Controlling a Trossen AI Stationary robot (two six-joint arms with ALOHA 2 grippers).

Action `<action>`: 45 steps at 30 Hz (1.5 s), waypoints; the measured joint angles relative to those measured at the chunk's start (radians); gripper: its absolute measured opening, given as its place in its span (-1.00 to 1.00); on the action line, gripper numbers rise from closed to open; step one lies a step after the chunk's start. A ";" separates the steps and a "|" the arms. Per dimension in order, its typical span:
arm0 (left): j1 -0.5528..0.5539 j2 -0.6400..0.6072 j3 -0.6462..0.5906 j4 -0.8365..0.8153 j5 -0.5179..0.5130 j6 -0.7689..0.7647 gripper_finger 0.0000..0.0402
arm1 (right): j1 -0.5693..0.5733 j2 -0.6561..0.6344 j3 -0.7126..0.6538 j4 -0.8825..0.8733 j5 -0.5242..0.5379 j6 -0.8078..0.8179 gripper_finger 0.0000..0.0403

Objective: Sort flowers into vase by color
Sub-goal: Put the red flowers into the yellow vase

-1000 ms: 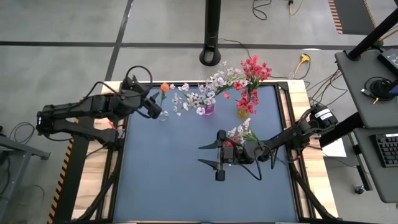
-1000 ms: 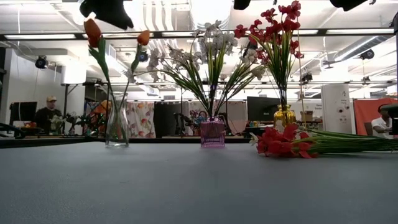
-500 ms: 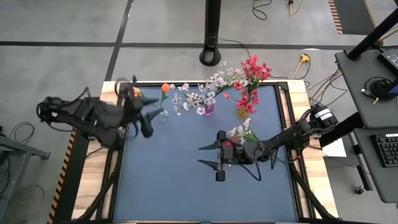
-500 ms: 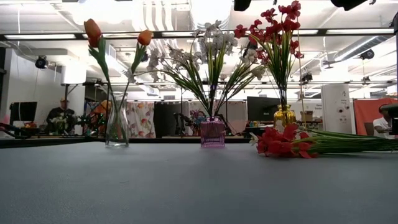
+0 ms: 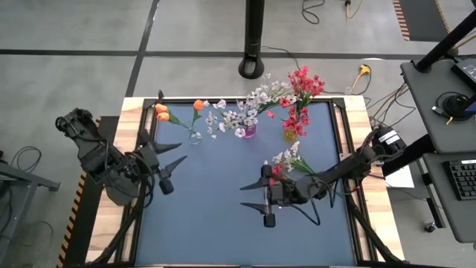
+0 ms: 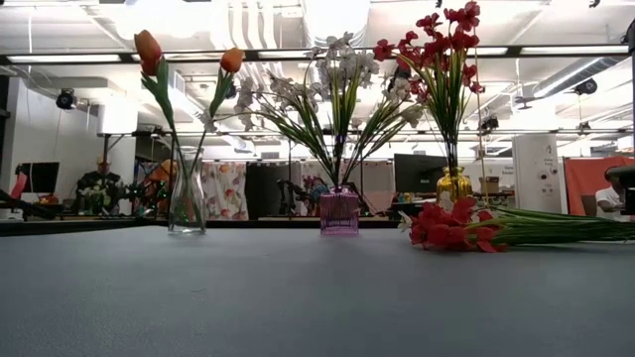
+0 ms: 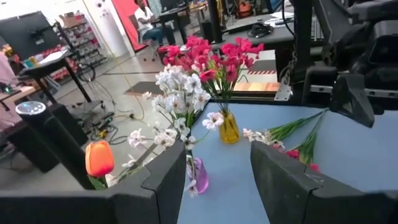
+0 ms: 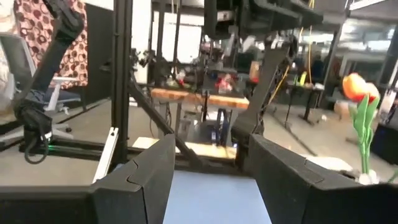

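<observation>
The left gripper [image 5: 172,162] hangs over the table's left edge with its fingers spread apart and nothing between them. Just beyond it, toward the far edge, stands the clear vase [image 5: 195,137] with the orange tulips [image 5: 161,112] in it.

The right gripper [image 5: 264,202] sits near the middle of the table, jaws likewise parted and empty. Right beside it, on the far side, a loose bunch of red and white flowers [image 5: 286,161] lies flat on the blue table [image 5: 216,223].

Along the far edge, the purple vase [image 5: 249,131] holds the white sprays [image 5: 238,112], and just to its right the yellow vase [image 5: 289,135] holds the red blossoms [image 5: 303,83]. Seen from tabletop level, all three vases stand upright.
</observation>
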 joint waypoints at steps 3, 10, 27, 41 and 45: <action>0.000 0.000 0.000 -0.006 0.024 -0.011 -0.18 | -0.001 -0.006 0.065 -0.177 0.001 0.040 -0.03; -0.008 0.015 0.000 -0.033 0.237 -0.013 -0.18 | -0.001 -0.007 0.296 -0.789 0.000 0.160 -0.10; -0.174 0.161 0.000 -0.383 0.641 -0.507 -0.18 | 0.031 -0.024 0.378 -1.562 -0.002 0.571 -0.20; -0.277 0.340 -0.001 -0.471 0.613 -0.726 -0.18 | 0.086 -0.029 0.318 -1.885 -0.072 0.792 0.16; -0.277 0.393 -0.001 -0.426 0.561 -0.681 -0.18 | 0.092 -0.029 0.241 -1.878 -0.109 0.794 0.26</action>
